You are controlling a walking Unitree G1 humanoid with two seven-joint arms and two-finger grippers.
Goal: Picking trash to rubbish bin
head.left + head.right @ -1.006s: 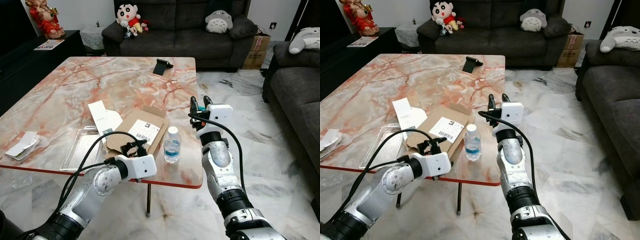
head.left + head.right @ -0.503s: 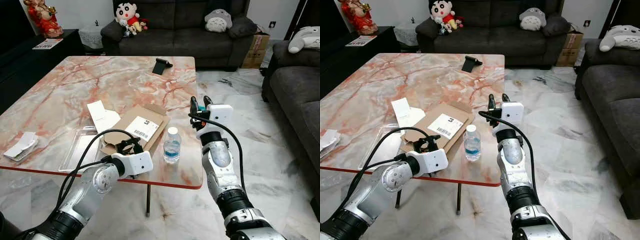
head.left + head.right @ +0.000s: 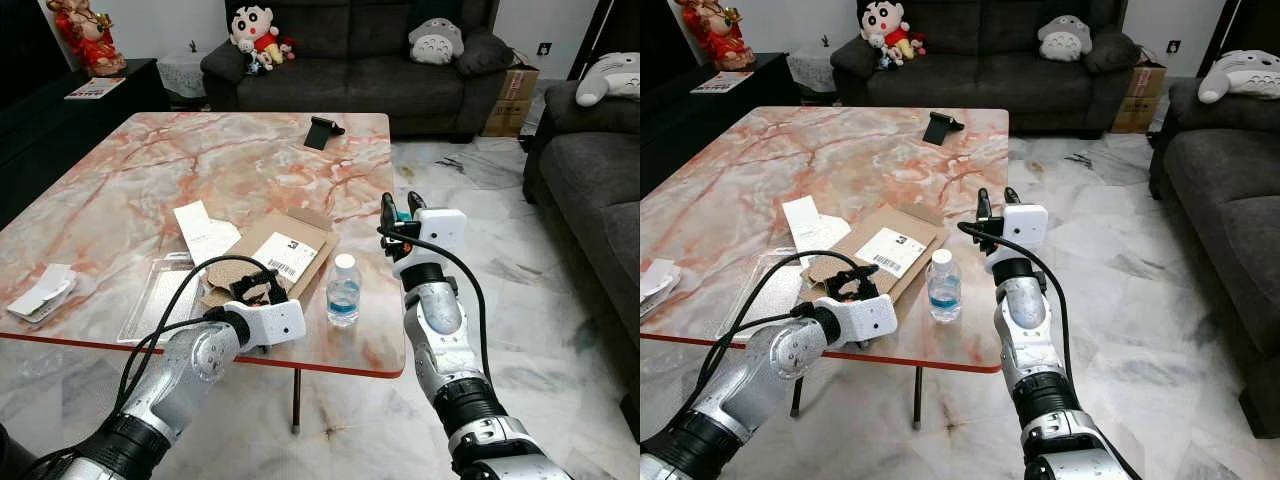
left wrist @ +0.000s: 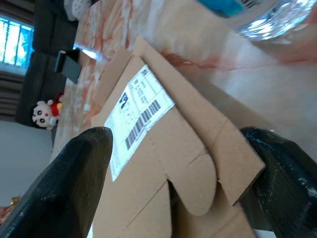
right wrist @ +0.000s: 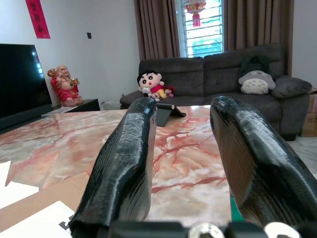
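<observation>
Two released sets of jaws: left gripper (image 3: 260, 290) straddling flat brown cardboard (image 4: 163, 163), right gripper (image 3: 400, 207) above marble table (image 3: 230, 160).

The left gripper (image 3: 259, 292) covers the near end of the flattened cardboard box (image 3: 283, 252) at the table's front edge, with the cardboard between its open fingers. In the left wrist view the water bottle (image 4: 257, 12) is cut off by the picture's edge (a blue label strip and clear plastic show). The print on the box's shipping label (image 4: 139, 114) is too small to read. The clear plastic tray (image 3: 157, 296) lies partly under the box.
</observation>
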